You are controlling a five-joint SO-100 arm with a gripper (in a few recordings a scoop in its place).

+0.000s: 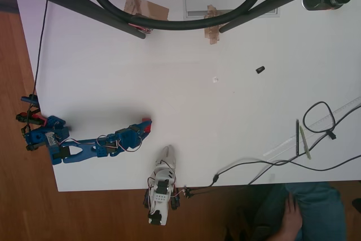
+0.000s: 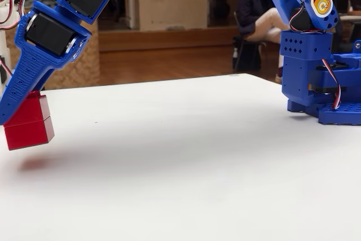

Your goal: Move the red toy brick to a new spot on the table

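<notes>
Red toy brick (image 2: pixel 29 122): bright red, glossy plastic, blocky. In the fixed view a thin seam runs across its side, so it looks like two layers, one on the other. The studs I cannot make out.
Brick in the overhead view: only a small red spot (image 1: pixel 147 122) at the tip of the blue arm.
Direction of the brick: in the fixed view it is tilted, the lower right corner a little higher than the lower left one. It looks nearly as tall as it is wide, so a long axis I cannot tell.
Place of the brick: it hangs just above the table (image 2: pixel 186 156), not touching it; a soft reddish shadow lies on the white surface under it. In the overhead view it is in the lower left part of the table (image 1: pixel 186 71), near the front edge.
Gripper (image 2: pixel 22 108): the blue fingers are closed around the brick and carry it; one finger (image 2: pixel 25 74) comes down slanted over the top of the brick.
Arm base (image 2: pixel 321 77): blue, it stands on the table at the right side of the fixed view, well apart from the brick.
Small black object (image 1: pixel 260 69): it lies on the table far to the right in the overhead view, well apart from the gripper.
Brown tape patches (image 1: pixel 145 8): near the far edge of the table.
</notes>
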